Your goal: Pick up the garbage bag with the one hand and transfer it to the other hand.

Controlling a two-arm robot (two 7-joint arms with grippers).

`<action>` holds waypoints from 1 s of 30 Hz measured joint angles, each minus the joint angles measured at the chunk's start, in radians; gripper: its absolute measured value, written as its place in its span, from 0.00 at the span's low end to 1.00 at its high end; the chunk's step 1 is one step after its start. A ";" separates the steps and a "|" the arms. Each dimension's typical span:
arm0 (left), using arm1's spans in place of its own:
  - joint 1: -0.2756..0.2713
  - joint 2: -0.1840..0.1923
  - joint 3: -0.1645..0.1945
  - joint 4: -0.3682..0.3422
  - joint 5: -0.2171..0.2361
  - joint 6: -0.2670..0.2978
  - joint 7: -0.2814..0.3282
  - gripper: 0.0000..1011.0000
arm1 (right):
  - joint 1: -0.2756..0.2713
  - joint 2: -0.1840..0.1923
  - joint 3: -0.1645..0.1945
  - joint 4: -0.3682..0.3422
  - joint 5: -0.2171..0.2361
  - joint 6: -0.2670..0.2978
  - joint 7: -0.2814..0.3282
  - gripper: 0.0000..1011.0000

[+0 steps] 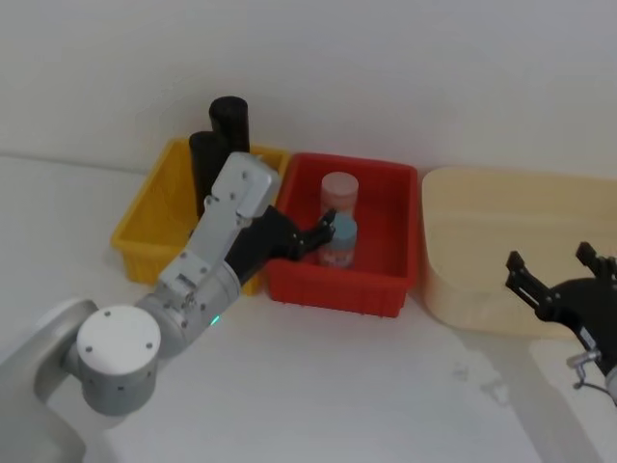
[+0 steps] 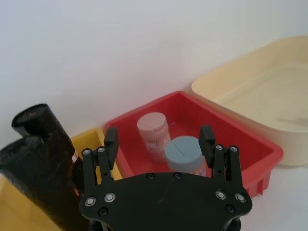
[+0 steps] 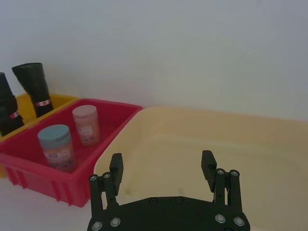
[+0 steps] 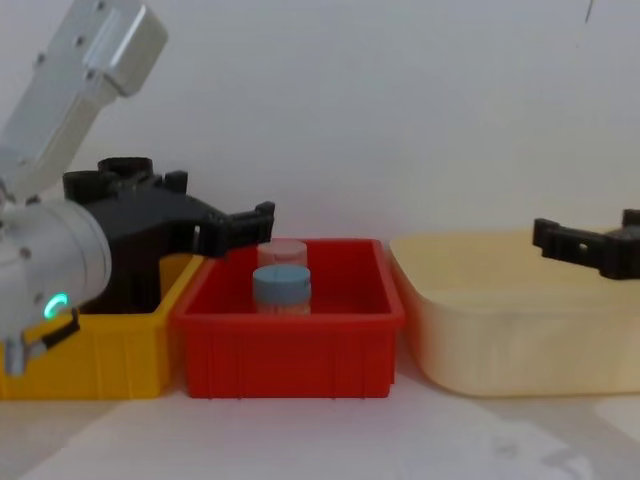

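L gripper (image 1: 323, 234) spread abv red bin (image 1: 386, 289)

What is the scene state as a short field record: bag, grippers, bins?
garbage bag: upright in the yellow bin, beside a second black roll, ungripped
left gripper: open, empty, above the red bin, near the blue-lidded jar
right gripper: open, empty, above the cream tub
red bin: holds the blue-lidded jar and a pale-lidded jar
transfer: not started

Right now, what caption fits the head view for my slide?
Open left hand hovers at the red plastic bin, near a blue-lidded clear jar.
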 joint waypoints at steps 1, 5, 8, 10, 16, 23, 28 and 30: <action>-0.006 0.002 -0.001 -0.007 -0.002 0.015 -0.006 0.99 | 0.008 0.000 -0.001 0.003 0.003 0.008 0.006 0.99; -0.023 0.012 -0.014 -0.044 -0.015 0.074 -0.022 0.99 | 0.054 0.004 -0.006 0.015 0.018 0.052 0.037 0.99; -0.026 0.016 -0.020 -0.059 -0.022 0.099 -0.026 0.99 | 0.091 0.007 -0.013 0.023 0.029 0.085 0.060 0.99; -0.029 0.023 -0.032 -0.087 -0.029 0.130 -0.029 0.99 | 0.120 0.008 -0.020 0.029 0.037 0.114 0.078 0.99; -0.020 0.052 -0.076 -0.159 -0.048 0.208 -0.033 0.99 | 0.205 0.003 -0.047 0.052 0.051 0.174 0.117 0.99; 0.012 0.090 -0.146 -0.200 -0.073 0.252 -0.038 0.99 | 0.297 -0.020 -0.086 0.101 0.056 0.219 0.144 0.99; 0.043 0.118 -0.209 -0.206 -0.102 0.263 -0.051 0.99 | 0.366 -0.046 -0.119 0.158 0.057 0.240 0.161 0.99; 0.052 0.125 -0.226 -0.206 -0.112 0.263 -0.057 0.99 | 0.383 -0.053 -0.127 0.173 0.057 0.244 0.164 0.99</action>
